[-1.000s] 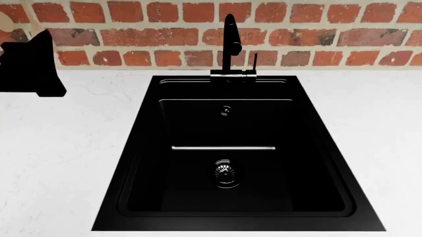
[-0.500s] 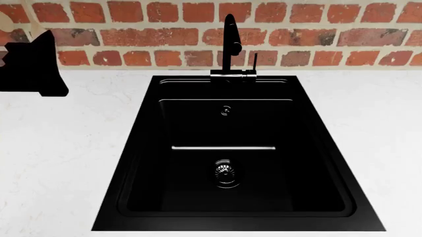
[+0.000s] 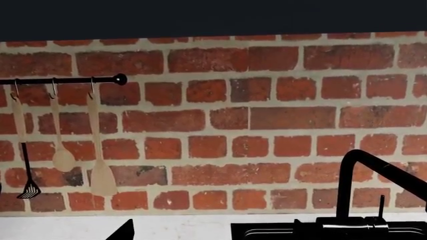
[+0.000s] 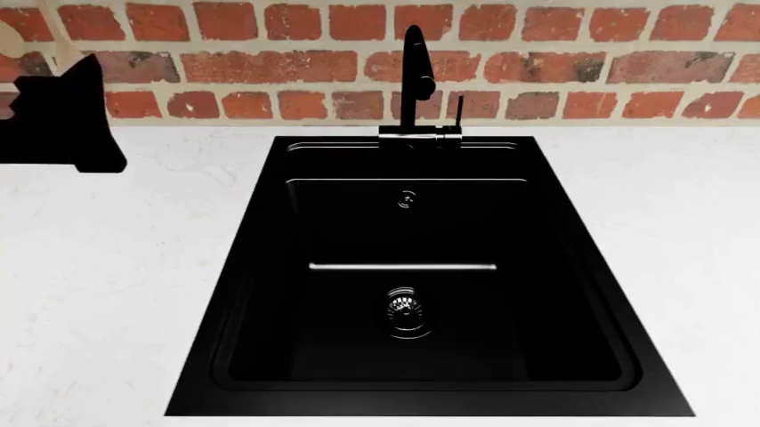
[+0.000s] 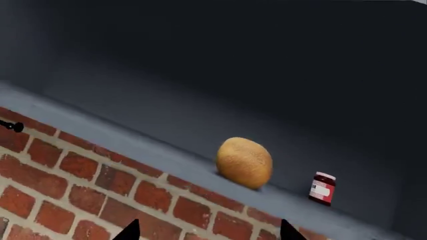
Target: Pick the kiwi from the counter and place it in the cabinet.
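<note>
A red brick wall backs the white counter, where a black sink with a tall black faucet sits dead centre, and there is no fruit anywhere on that worktop. The kiwi rests up on the grey cabinet shelf above the bricks, close to its front edge, with a small red jar beside it and not touching. The right gripper points at the shelf from just outside; only its two dark fingertips show, set wide apart with nothing between them, and the kiwi lies beyond them, free of any contact. To my eye the placing is done and the arm only needs to back away without brushing the fruit. The left gripper hangs by the wall over the counter's far left, seemingly parked out of the way; I cannot tell how its jaws stand. Wooden utensils hang from a rail beside it.
</note>
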Robot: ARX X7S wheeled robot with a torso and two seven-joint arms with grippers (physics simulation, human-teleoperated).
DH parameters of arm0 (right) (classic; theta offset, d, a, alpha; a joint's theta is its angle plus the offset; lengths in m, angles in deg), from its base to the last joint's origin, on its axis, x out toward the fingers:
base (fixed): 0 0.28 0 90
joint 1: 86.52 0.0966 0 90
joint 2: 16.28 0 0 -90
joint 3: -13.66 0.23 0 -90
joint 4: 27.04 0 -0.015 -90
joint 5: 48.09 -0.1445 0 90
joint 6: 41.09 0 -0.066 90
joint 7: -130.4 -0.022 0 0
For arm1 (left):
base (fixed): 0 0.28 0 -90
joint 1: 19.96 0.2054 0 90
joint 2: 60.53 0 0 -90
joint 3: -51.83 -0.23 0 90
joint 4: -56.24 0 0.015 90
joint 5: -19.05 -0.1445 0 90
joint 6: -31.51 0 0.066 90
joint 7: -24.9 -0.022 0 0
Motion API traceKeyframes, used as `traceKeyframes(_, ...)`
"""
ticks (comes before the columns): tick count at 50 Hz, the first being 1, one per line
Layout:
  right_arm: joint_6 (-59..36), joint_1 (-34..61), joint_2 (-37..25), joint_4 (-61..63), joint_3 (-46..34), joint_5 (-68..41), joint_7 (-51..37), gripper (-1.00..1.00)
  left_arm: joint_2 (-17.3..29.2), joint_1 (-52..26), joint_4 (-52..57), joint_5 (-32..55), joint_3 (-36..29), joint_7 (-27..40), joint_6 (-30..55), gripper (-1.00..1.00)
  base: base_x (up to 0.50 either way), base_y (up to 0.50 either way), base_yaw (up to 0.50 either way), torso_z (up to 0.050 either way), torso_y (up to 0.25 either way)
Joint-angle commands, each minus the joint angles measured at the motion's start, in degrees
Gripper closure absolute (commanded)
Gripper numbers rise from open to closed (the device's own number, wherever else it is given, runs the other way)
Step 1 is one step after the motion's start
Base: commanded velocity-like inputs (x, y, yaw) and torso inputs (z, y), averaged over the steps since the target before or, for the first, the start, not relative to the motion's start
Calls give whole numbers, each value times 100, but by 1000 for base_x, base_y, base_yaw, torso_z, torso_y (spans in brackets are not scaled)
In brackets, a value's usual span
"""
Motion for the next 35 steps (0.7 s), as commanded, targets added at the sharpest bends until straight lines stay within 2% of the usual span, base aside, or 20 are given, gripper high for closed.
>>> traceKeyframes(1, 98, -527, -222, 538, 77, -871, -717, -100, -18, -4, -18, -63, -55, -37, -6, -100, 0, 0, 0, 0, 0)
traceKeyframes(12, 224, -1040, -587, 691, -91, -1601, -1286, -100, -36, -3, -19, -112, -108, -39, -11, -100, 0, 0, 0, 0, 0)
traceKeyframes(35, 456, -1563, -863, 1095, -178, -1895, -1566, -100, 28, -44, -32, -96, -161, -61, -18, -100, 0, 0, 0, 0, 0)
